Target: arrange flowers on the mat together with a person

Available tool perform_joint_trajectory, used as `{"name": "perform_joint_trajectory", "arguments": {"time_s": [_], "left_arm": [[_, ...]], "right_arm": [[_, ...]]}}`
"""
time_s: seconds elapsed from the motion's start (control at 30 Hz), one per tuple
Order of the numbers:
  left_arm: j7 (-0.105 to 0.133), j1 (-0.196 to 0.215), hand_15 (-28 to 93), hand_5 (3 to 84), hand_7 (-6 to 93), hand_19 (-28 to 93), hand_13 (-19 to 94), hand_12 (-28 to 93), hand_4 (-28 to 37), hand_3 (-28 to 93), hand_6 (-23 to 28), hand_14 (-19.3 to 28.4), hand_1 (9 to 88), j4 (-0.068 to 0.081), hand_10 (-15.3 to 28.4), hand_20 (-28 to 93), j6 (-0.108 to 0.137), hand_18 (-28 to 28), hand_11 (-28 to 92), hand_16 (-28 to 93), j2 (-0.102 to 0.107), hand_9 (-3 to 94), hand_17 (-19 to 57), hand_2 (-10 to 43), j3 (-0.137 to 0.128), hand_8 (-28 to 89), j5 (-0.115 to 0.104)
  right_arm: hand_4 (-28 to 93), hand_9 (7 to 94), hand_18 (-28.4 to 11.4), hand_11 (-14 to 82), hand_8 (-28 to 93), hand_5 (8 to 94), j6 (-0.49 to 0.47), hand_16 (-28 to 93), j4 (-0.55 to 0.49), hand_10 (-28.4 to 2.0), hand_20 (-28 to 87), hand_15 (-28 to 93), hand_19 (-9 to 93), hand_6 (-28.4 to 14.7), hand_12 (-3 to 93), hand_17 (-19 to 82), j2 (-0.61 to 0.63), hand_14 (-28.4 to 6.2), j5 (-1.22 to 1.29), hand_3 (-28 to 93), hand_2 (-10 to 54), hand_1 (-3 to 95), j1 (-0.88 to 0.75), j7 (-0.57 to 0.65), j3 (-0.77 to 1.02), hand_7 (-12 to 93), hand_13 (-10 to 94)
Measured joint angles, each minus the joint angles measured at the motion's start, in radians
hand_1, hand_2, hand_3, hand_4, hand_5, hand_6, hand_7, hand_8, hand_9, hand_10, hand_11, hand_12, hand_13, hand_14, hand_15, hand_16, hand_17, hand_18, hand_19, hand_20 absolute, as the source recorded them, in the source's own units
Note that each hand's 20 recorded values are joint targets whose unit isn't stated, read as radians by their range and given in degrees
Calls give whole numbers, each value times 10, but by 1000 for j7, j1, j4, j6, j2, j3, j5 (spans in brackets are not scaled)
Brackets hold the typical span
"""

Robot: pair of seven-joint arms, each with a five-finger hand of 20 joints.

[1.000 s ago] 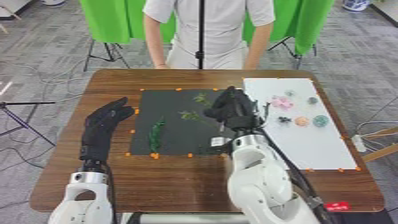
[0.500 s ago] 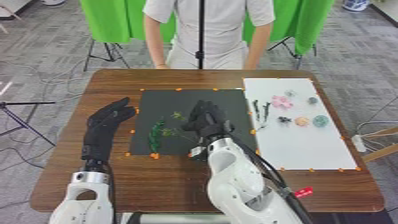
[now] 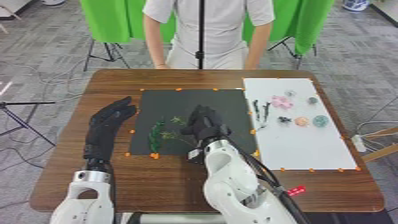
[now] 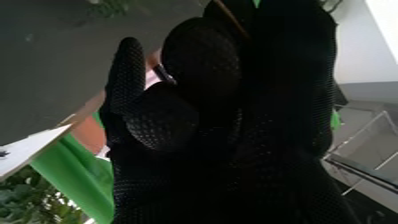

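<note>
My right hand (image 3: 204, 125) is over the middle of the black mat (image 3: 191, 100), its fingers curled round the stem of a yellow-green sprig (image 3: 169, 135). The sprig's tips point left, close beside a dark green leafy sprig (image 3: 155, 136) lying lengthwise on the mat's left part. In the right wrist view, a thin brown stem (image 4: 233, 18) crosses the fingers of my right hand (image 4: 213, 100). My left hand (image 3: 108, 120) stays left of the mat with relaxed, straight fingers, holding nothing. On the white sheet (image 3: 306, 150) lie a pink flower (image 3: 282, 102), a peach flower (image 3: 302, 121) and a teal flower (image 3: 321, 120).
Two thin dark stems (image 3: 266, 111) and small grey pieces (image 3: 284, 119) also lie on the white sheet. Orange tape bits (image 3: 155, 156) edge the mat. A person (image 3: 204, 40) stands across the table (image 3: 169, 180), and a dark pole rises beyond the far edge.
My right hand has moved left from near the mat's right edge, carrying the sprig toward the dark green one. The thin stems on the white sheet are uncovered. The left hand has kept still.
</note>
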Motion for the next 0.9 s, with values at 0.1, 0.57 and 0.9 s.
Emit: {"name": "perform_joint_trajectory", "arguments": {"time_s": [0.1,0.57,0.9], "left_arm": [[-2,-3,160,495,149,97,398,131,-165,692,31,173,275,2,134,235,-4,127,197,14,0,483,107,-82,2,-66,1],[-8,-17,157,495,151,92,396,126,-167,699,28,168,273,7,131,238,-19,126,200,15,0,478,106,-86,6,-69,2],[-11,-17,154,495,152,89,393,124,-170,701,29,166,273,8,130,238,-24,125,202,16,-1,477,106,-87,6,-70,3]], "right_arm": [[390,910,-190,392,136,879,3,413,12,-109,468,686,591,10,267,301,-2,-110,1,-283,-95,842,3,0,0,225,765],[358,907,-192,376,120,863,7,403,32,-109,466,671,590,5,258,296,-7,-109,29,-283,-95,788,12,-5,-4,195,765],[447,907,-194,369,78,857,7,398,33,-111,467,663,587,5,254,293,-8,-112,51,-283,-95,717,12,-17,-4,173,766]]}}
